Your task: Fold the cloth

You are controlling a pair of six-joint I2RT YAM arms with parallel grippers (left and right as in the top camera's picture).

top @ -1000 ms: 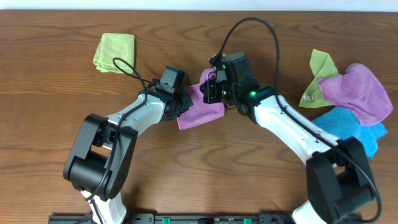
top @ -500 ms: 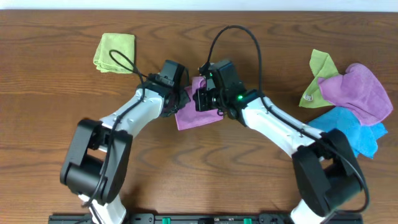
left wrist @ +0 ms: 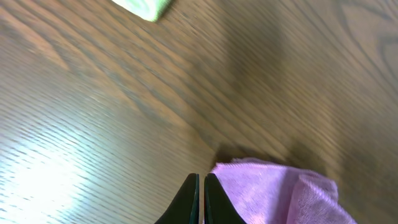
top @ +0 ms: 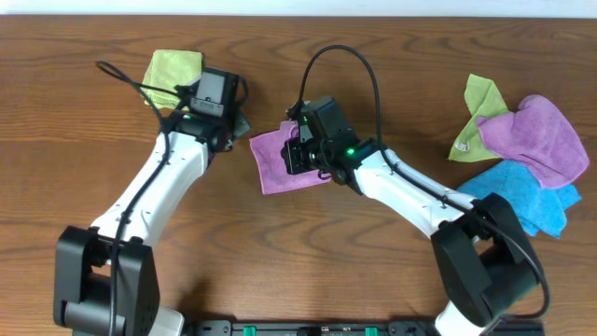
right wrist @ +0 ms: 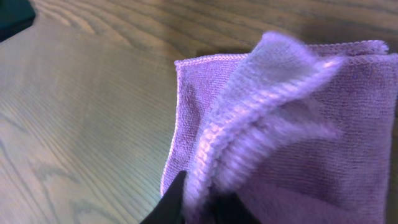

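The lilac-purple cloth [top: 275, 166] lies folded on the wooden table at centre. My right gripper [top: 295, 155] sits over its right part and is slightly open, with a raised fold of the cloth [right wrist: 261, 106] at its fingertips [right wrist: 199, 202]. My left gripper [top: 242, 127] is up and to the left of the cloth. In the left wrist view its jaws [left wrist: 201, 182] are shut and empty, just left of the cloth's corner [left wrist: 273, 193]. The white tag is not visible.
A folded lime-green cloth [top: 173, 75] lies at the back left and also shows in the left wrist view [left wrist: 144, 7]. At the right edge lies a pile of a lime-green cloth [top: 478, 107], another purple cloth [top: 536, 135] and a bright blue cloth [top: 527, 191].
My left gripper has come away from the cloth and drawn back up and to the left. My right gripper has carried its fold leftward, and the cloth now lies flatter.
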